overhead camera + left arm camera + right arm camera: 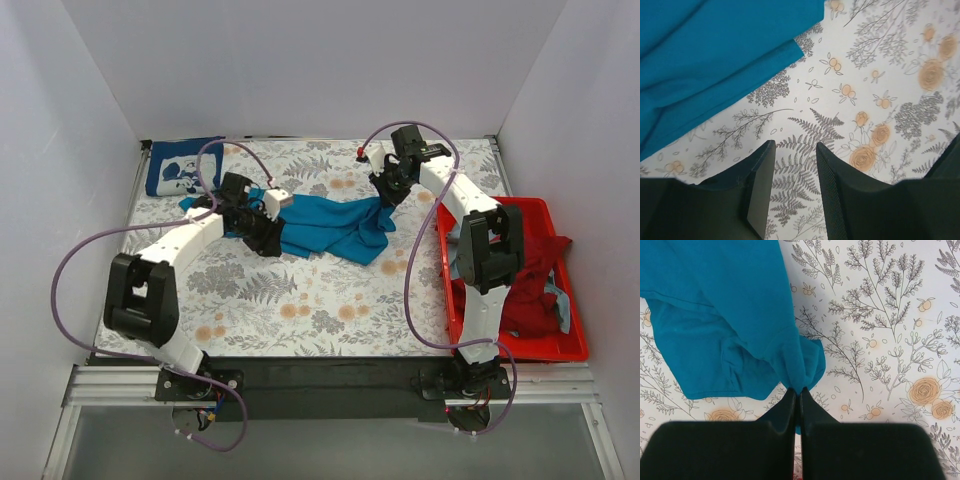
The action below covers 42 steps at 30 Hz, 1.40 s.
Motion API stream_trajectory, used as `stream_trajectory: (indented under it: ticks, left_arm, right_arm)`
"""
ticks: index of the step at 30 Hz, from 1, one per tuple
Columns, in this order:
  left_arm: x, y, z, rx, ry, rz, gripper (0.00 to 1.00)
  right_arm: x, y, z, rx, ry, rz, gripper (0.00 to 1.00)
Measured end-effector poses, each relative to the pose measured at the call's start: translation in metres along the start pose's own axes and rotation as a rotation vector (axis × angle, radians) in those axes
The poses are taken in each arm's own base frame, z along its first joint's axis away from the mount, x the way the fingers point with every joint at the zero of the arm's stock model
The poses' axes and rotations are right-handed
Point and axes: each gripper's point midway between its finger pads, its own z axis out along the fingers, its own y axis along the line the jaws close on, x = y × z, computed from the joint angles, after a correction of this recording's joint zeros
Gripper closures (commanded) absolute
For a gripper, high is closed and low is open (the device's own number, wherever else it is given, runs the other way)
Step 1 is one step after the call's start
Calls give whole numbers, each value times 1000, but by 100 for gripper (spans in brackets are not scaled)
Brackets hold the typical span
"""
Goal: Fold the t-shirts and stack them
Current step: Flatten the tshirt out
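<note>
1. Teal-blue, soft: the teal t-shirt (pixel 330 225) lies rumpled across the far middle of the floral counter (pixel 300 300), between the two arms.
2. Right gripper (pixel 799 392) — jaws pressed together, pinching a fold at the teal t-shirt's edge.
3. Left gripper (pixel 795 147) — jaws apart, nothing between them, over bare counter just beside the cloth.
4. Navy t-shirt (pixel 183 167), folded, far left corner.
5. Dark red t-shirts (pixel 530 290), heaped in the red bin (pixel 540 352) at the right.

A red bin (pixel 530 352) sits at the right side of a table (pixel 330 300) that has a cloth with leaves and orange flowers.
</note>
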Motion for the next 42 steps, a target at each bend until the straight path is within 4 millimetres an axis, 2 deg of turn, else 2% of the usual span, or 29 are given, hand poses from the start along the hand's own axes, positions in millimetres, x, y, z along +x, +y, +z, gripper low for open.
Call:
stream_trajectory:
  ticks: [3, 5, 8, 15, 19, 22, 34, 36, 40, 42]
  left_arm:
    - [17, 0, 31, -21, 86, -13, 61]
    - [20, -3, 44, -40, 118, 0, 61]
    - [19, -7, 59, -62, 137, 21, 61]
    - [24, 0, 89, -106, 182, 18, 59]
    - [23, -3, 99, -114, 191, 23, 59]
    - [12, -2, 107, -124, 170, 31, 59]
    - [1, 6, 119, -182, 162, 56, 59]
    - [0, 8, 121, -188, 158, 58, 63]
    - [-1, 11, 122, -195, 157, 65, 100]
    - [3, 8, 119, -175, 178, 94, 100]
  right_arm:
    - [1, -2, -1, 3, 1, 5, 99]
    - [1, -2, -1, 4, 1, 6, 99]
    - [2, -3, -1, 4, 0, 8, 99]
    - [3, -5, -2, 6, 0, 12, 99]
    - [4, -7, -2, 8, 0, 15, 99]
    - [4, -7, -2, 9, 0, 17, 99]
    - [5, -8, -3, 9, 0, 19, 99]
    - [5, -9, -3, 10, 0, 20, 99]
    - [5, -9, -3, 11, 1, 17, 99]
    - [6, -9, -3, 11, 3, 13, 99]
